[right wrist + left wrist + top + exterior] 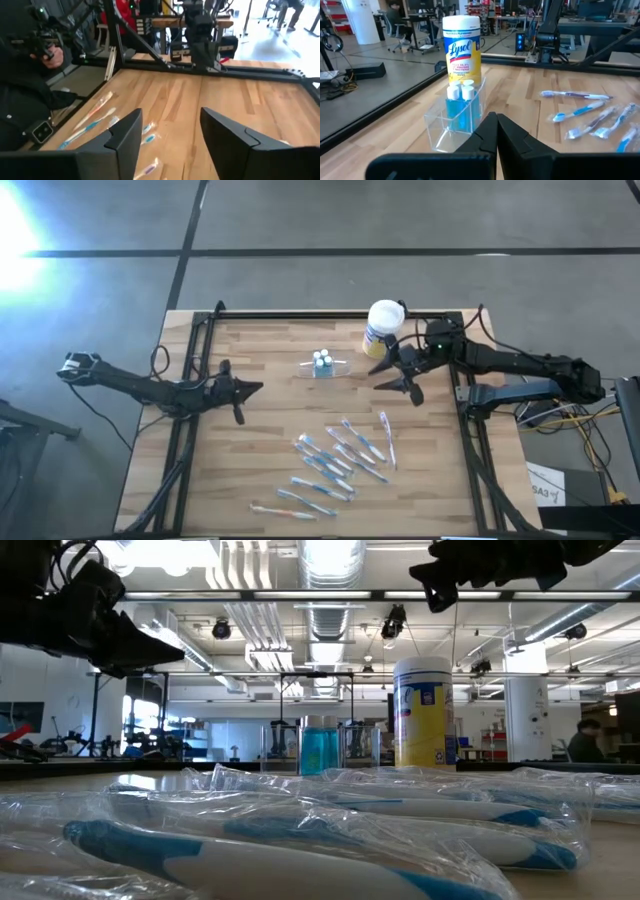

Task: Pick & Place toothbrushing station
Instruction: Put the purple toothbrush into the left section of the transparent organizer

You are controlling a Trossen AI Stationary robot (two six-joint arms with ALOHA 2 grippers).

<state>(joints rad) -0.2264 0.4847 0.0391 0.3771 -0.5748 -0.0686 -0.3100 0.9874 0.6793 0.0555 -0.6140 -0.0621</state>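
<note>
The toothbrushing station (325, 366) is a low clear plastic holder standing on its base on the wooden table, toward the far middle. Small blue bottles with white caps (460, 106) stand in it. The low view shows the station (321, 748) beyond the wrapped brushes. My left gripper (256, 388) is shut and level, left of the station, and its own view looks at the station (454, 125) past its shut fingertips (496, 131). My right gripper (394, 377) hangs open above the table, right of the station, with nothing between its fingers (125, 137).
A white canister with a yellow label (384, 328) stands just right of and behind the station, close to my right gripper. Several wrapped toothbrushes (340, 460) lie on the near half of the table. A black frame (300, 314) rims the table. A person (30, 95) is beside it.
</note>
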